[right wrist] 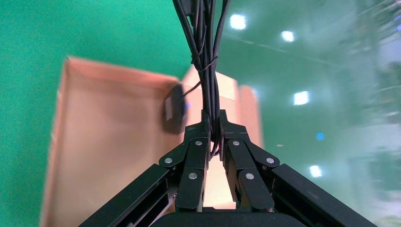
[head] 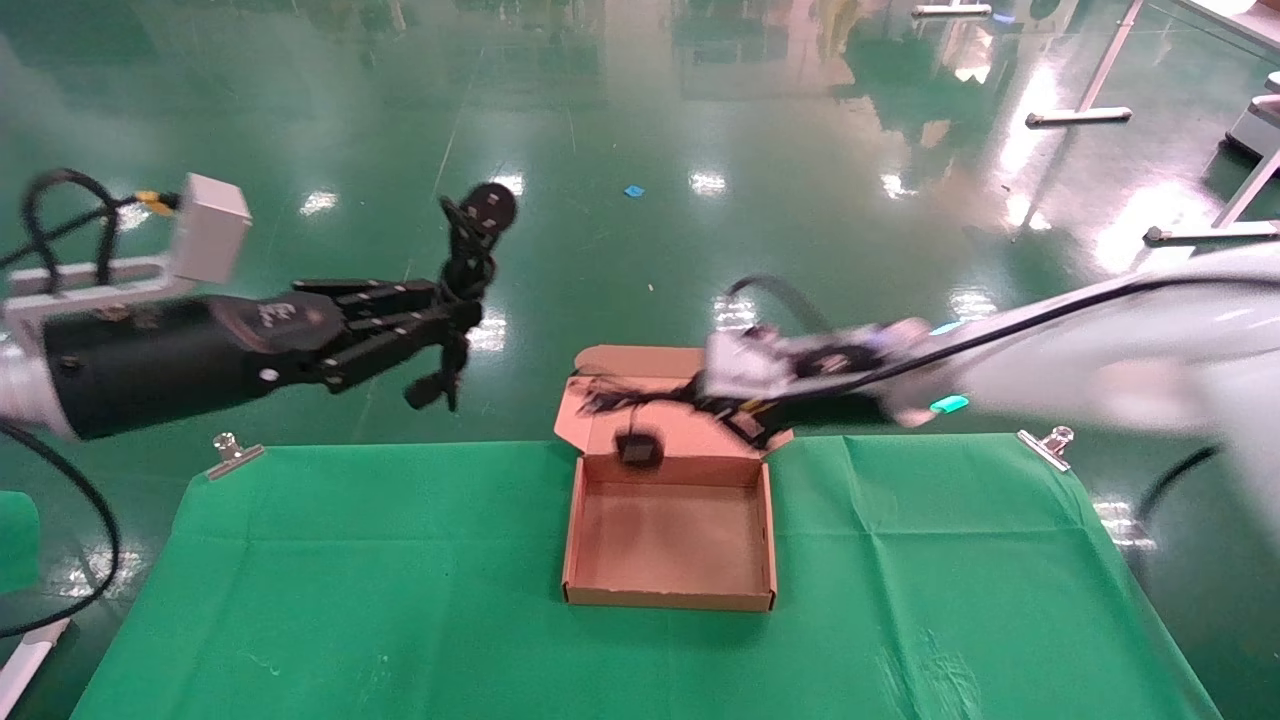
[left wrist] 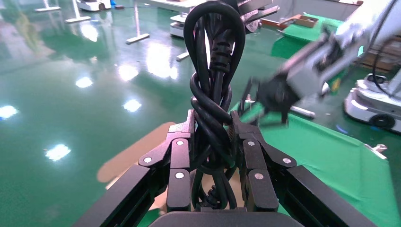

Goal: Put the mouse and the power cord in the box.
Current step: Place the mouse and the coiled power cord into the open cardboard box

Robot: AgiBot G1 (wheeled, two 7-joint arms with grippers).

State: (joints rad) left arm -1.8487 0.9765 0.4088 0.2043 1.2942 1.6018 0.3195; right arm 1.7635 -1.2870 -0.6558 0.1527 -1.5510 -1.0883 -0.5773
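Power cord (head: 462, 290): thick black cable, knotted into bundle, round plug topmost, hanging in air left of box, well apart. Mouse (head: 637, 447): small, black, dangling by thin bundled cable over box's far wall. Box (head: 668, 598): shallow brown cardboard, sitting open on green cloth, lid folding back.

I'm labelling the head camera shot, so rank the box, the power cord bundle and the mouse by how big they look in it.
Largest to smallest in the head view:
1. The box, clearly largest.
2. The power cord, bundled in the left gripper.
3. The mouse, hanging by its cable from the right gripper above the box; blurred, but plainly smallest.
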